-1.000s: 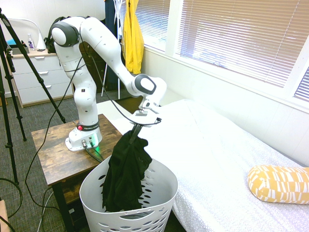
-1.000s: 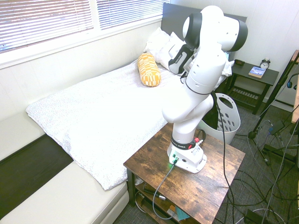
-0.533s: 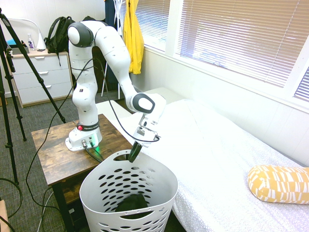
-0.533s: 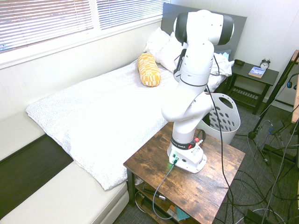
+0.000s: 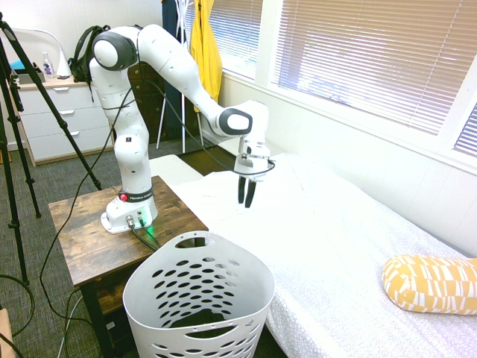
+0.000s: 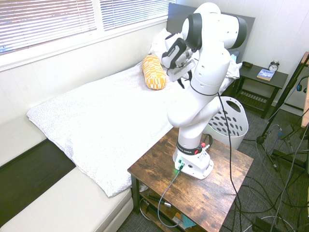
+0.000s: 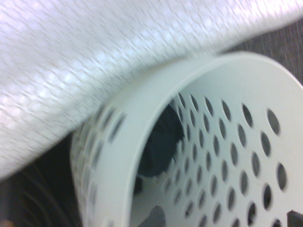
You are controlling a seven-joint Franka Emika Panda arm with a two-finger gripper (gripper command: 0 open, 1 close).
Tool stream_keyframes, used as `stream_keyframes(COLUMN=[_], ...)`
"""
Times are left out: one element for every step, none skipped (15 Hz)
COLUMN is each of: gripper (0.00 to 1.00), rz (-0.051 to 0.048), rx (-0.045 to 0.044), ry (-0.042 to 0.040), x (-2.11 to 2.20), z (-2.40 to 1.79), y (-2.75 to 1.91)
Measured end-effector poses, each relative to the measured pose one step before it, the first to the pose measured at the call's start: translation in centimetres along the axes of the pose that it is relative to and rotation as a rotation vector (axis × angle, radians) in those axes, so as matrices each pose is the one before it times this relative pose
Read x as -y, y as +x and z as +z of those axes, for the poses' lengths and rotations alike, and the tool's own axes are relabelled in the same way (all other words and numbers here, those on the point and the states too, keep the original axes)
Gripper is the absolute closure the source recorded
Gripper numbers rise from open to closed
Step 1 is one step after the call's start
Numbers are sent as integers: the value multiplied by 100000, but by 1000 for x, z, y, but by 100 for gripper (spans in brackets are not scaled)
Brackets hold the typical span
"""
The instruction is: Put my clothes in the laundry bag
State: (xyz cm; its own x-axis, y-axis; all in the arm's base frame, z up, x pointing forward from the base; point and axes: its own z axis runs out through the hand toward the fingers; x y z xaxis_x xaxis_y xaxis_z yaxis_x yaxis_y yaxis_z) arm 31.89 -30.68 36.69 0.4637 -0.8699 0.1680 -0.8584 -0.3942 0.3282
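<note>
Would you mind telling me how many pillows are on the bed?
3: a yellow patterned bolster by the window side, and two white pillows at the headboard; the arm may hide more.

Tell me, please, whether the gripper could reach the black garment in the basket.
Probably yes: the black garment lies at the bottom of the open-topped laundry basket, nothing covering it, and the gripper hangs empty above the bed.

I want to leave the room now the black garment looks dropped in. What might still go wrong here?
1. The soft black fabric garment lies at the bottom of the rounded white plastic laundry basket, so little threatens it.
2. The gripper hangs open well above the white quilted bedspread; a downward move might snag it.
3. The basket stands close against the bed and the wooden side table; an arm sweep might knock it.
</note>
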Motion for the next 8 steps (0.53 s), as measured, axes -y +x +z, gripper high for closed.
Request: stream_keyframes(gripper=[0, 0, 0, 0, 0, 0, 0, 0], rz=[-1194, -1644, -2162, -1773, -1503, -1334, -1431, -1040], rx=[-411, -855, -1876, -2116, -718, 1476, 2712, 2709], ry=[5872, 6386, 5860, 6172, 6113, 5831, 4588, 4028], x=[2777, 3150, 3377, 3355, 3364, 3346, 3073, 2662], z=[-1509, -1408, -1223, -1038, -723, -386, -138, 94], y=[-945, -1127, -1299, -1260, -1411, -1713, -1758, -1547])
